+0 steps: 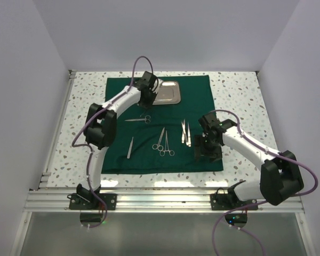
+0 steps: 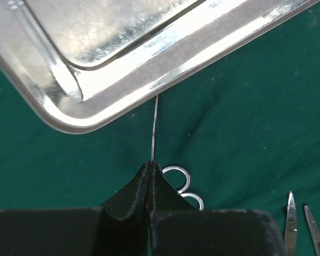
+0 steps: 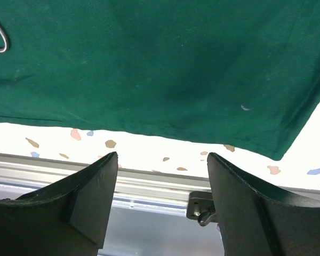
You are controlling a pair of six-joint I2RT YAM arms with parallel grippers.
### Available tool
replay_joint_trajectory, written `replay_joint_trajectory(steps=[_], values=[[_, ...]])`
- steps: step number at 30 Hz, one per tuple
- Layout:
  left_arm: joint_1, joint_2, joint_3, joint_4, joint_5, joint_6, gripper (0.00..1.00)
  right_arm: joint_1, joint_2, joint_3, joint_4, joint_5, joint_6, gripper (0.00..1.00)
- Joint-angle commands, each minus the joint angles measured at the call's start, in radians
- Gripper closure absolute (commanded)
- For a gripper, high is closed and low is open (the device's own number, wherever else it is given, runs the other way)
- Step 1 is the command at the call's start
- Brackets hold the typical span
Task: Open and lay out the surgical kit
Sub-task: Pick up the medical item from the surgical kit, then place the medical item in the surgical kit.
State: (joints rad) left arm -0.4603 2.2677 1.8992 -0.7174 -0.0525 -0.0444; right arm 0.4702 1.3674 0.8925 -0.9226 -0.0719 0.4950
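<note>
The dark green cloth (image 1: 202, 90) lies spread flat on the table. The steel tray (image 1: 167, 92) sits at its far middle and fills the top of the left wrist view (image 2: 122, 32). My left gripper (image 1: 150, 98) (image 2: 151, 166) is shut on a thin silver instrument (image 2: 154, 128), seen edge-on, whose tip reaches the tray's rim. On the cloth lie scissors (image 1: 139, 119), a single tweezer (image 1: 130, 147), two ring-handled forceps (image 1: 163, 142) and three slim instruments side by side. My right gripper (image 1: 207, 151) (image 3: 162, 157) is open and empty over the cloth's near right corner (image 3: 277, 144).
The speckled table (image 1: 240, 101) surrounds the cloth. An aluminium rail (image 1: 165, 200) runs along the near edge and also shows in the right wrist view (image 3: 149, 181). White walls enclose the left, back and right. Ring handles (image 2: 182, 185) lie just behind the left fingers.
</note>
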Motion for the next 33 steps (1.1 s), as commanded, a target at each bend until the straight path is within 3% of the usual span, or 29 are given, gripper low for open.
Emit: replay_joint_trajectory(steps=[1,14,23,28,31,33], values=[[0.009,-0.099,-0.011,-0.03,-0.03,-0.031,1.0,-0.002,-0.03,-0.007,0.022,-0.032,0.005,0.29],[-0.012,-0.325,-0.239,0.022,-0.043,-0.11,1.0,-0.002,-0.077,-0.006,0.018,-0.037,-0.013,0.29],[-0.021,-0.738,-0.715,0.073,-0.104,-0.311,1.0,-0.002,-0.09,-0.004,0.022,-0.054,-0.024,0.28],[-0.037,-0.841,-0.933,0.157,-0.067,-0.408,1.0,-0.002,-0.076,-0.023,0.047,-0.083,-0.021,0.28],[-0.041,-0.83,-0.963,0.17,-0.063,-0.446,0.76,-0.002,-0.073,-0.03,0.053,-0.092,-0.016,0.28],[-0.047,-0.817,-0.941,0.165,-0.072,-0.454,0.49,-0.002,-0.077,-0.032,0.048,-0.091,-0.015,0.28]])
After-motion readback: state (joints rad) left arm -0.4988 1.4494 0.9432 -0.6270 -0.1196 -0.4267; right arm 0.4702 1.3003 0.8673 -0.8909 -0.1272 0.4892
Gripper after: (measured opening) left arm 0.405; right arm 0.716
